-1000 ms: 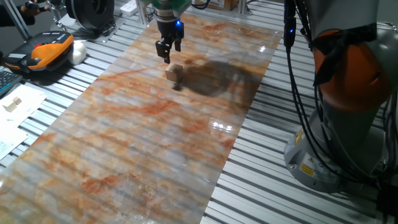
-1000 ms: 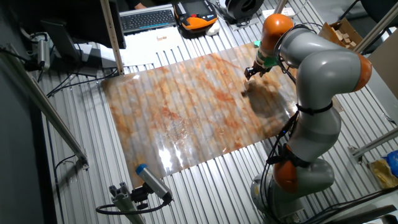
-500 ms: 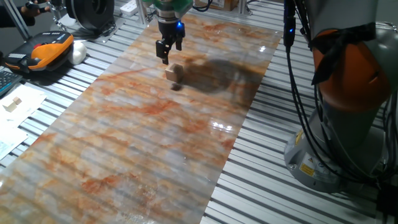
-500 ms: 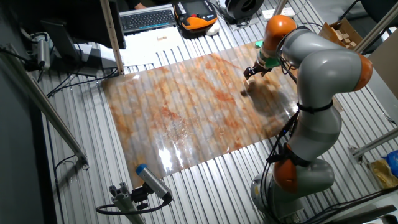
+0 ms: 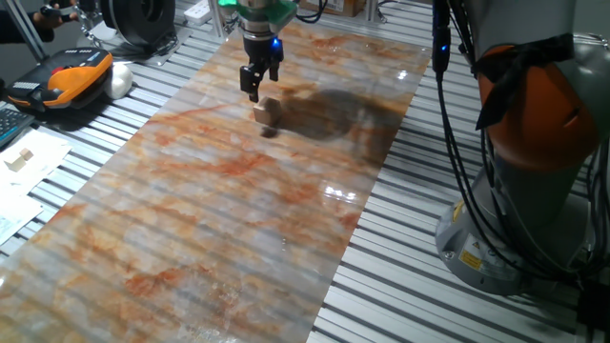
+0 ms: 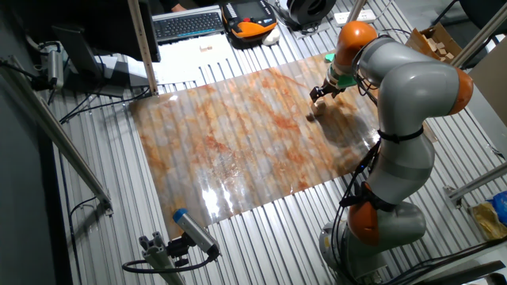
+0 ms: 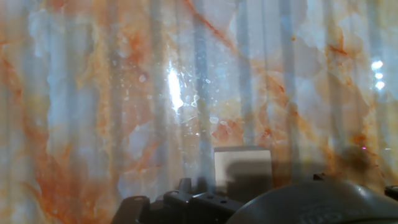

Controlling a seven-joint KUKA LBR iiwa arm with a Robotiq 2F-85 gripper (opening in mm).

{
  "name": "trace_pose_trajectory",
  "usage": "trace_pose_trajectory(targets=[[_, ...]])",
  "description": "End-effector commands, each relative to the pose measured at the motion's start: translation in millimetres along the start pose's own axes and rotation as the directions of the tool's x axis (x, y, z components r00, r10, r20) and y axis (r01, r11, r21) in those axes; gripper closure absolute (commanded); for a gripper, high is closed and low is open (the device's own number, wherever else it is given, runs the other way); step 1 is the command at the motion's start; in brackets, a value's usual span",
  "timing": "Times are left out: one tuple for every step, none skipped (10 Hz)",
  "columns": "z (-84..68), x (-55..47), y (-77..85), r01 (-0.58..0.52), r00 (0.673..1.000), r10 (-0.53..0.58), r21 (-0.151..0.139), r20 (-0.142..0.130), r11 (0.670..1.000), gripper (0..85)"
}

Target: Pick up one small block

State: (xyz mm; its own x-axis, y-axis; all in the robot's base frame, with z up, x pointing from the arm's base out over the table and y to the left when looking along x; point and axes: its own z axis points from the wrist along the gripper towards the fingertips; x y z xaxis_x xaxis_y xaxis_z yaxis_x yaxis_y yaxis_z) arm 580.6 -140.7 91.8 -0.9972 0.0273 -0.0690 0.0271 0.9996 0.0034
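The small block [image 5: 268, 112] is a light-tan wooden cube that stands alone on the orange-and-white marbled sheet [image 5: 219, 210]. It also shows in the other fixed view [image 6: 314, 112] and in the hand view [image 7: 242, 165], low and right of the middle. My gripper [image 5: 259, 82] hangs just above and behind the block, apart from it, with its fingers wide open and nothing between them. It also shows in the other fixed view [image 6: 320, 94]. The arm's shadow lies to the right of the block.
An orange-and-black device [image 5: 71, 78] and a white object [image 5: 120, 80] lie off the sheet at the left. Papers with a pale cream block piece [image 5: 19, 158] lie nearer. The arm's base [image 5: 515, 219] stands at the right. A keyboard [image 6: 188, 24] and a cardboard box [image 6: 438, 43] sit farther off.
My gripper has come down slightly and closer to the block. The block has not moved.
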Motion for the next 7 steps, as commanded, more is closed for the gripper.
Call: trace_pose_trajectory(targets=[[1.5, -0.4, 0.6, 0.000, 1.000, 0.000, 0.006, 0.002, 1.000, 0.0], [3.3, -0.7, 1.2, 0.000, 1.000, 0.000, 0.013, 0.002, 1.000, 0.0], [5.4, -1.0, 1.5, 0.003, 1.000, -0.003, 0.014, 0.002, 1.000, 0.0], [6.6, -1.0, 1.6, 0.006, 1.000, -0.006, 0.012, 0.002, 1.000, 0.0], [8.2, -1.2, 1.8, 0.011, 1.000, -0.011, 0.009, 0.002, 1.000, 0.0], [10.0, -1.5, 2.4, 0.016, 1.000, -0.016, 0.010, 0.000, 1.000, 17.0], [12.5, -1.6, 2.7, 0.019, 1.000, -0.019, 0.010, -0.004, 1.000, 17.0]])
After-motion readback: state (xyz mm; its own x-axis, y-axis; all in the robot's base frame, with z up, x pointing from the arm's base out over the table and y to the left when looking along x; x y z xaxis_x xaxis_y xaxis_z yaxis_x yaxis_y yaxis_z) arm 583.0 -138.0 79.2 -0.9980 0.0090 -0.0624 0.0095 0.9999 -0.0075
